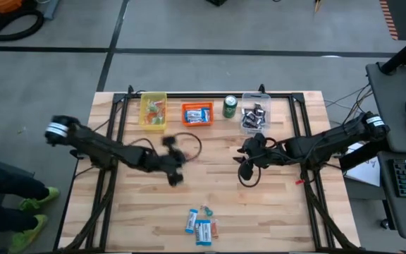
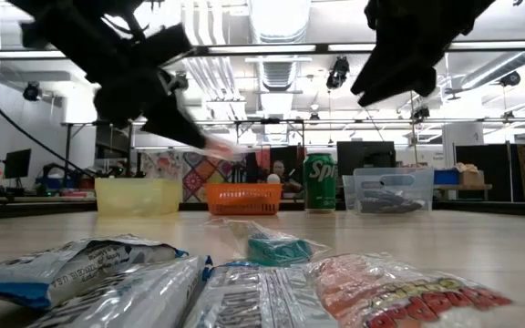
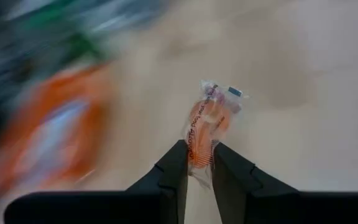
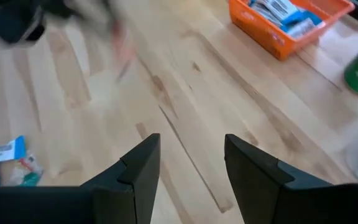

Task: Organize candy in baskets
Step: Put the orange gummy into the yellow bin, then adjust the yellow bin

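Observation:
My left gripper (image 3: 199, 149) is shut on a small orange candy in a clear wrapper (image 3: 207, 118), above the middle of the table, left of centre (image 1: 173, 164). My right gripper (image 4: 191, 158) hangs open over the table right of centre (image 1: 249, 161), with nothing between its fingers. Along the far edge stand the yellow basket (image 1: 153, 111), the orange basket (image 1: 197, 113) with blue-and-white bars inside, and the clear basket (image 1: 255, 113) with dark bars. A small heap of candy (image 1: 201, 224) lies near the front edge. My left gripper pinches the wrapped candy's near end (image 3: 199, 163) between its two fingertips. The orange sweet and the wrapper's far end (image 3: 222, 92) stick out beyond the fingers. The low view shows the gripper well above the table, so the candy is lifted clear.
A green soda can (image 1: 230, 106) stands between the orange and clear baskets. A dark metal frame (image 1: 122, 123) runs along the table's far edge and down both sides. Bare wood lies between the baskets and the candy heap.

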Controlling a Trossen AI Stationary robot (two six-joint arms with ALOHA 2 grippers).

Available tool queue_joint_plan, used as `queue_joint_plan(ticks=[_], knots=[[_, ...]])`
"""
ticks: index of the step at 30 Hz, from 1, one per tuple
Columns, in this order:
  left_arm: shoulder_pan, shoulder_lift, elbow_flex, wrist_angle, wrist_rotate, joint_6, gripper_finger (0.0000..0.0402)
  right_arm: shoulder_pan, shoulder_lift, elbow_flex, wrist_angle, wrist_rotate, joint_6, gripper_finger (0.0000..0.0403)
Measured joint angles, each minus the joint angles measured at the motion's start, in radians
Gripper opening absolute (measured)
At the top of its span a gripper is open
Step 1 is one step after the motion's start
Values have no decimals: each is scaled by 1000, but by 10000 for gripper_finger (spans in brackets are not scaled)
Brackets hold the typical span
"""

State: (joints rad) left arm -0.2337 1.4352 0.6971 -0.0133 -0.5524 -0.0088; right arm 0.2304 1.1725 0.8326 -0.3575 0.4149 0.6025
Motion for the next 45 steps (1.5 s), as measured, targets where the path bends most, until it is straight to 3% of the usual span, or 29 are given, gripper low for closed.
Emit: queue_joint_plan(ticks=[4,7,9,12,16,21,34,37,45], knots=[[78,-147,0,-336,-294,-193,45,5,0,-23,-2,5,54,166],[185,-225,0,-526,-404,-431,45,7,8,-29,0,6,79,166],[272,-255,0,-626,-424,-566,45,8,20,-30,6,7,80,166],[416,-265,0,-705,-314,-627,45,8,23,-30,7,7,81,166],[619,-239,0,-709,-87,-547,45,10,22,-30,22,7,85,166],[748,-202,0,-689,-7,-431,48,10,23,-29,36,7,78,166],[753,-193,0,-692,-1,-374,130,10,28,-30,46,7,75,166],[737,-199,0,-692,41,-369,144,10,42,-31,46,6,74,166],[573,-244,0,-673,170,-422,153,10,146,-31,124,-11,16,166]])
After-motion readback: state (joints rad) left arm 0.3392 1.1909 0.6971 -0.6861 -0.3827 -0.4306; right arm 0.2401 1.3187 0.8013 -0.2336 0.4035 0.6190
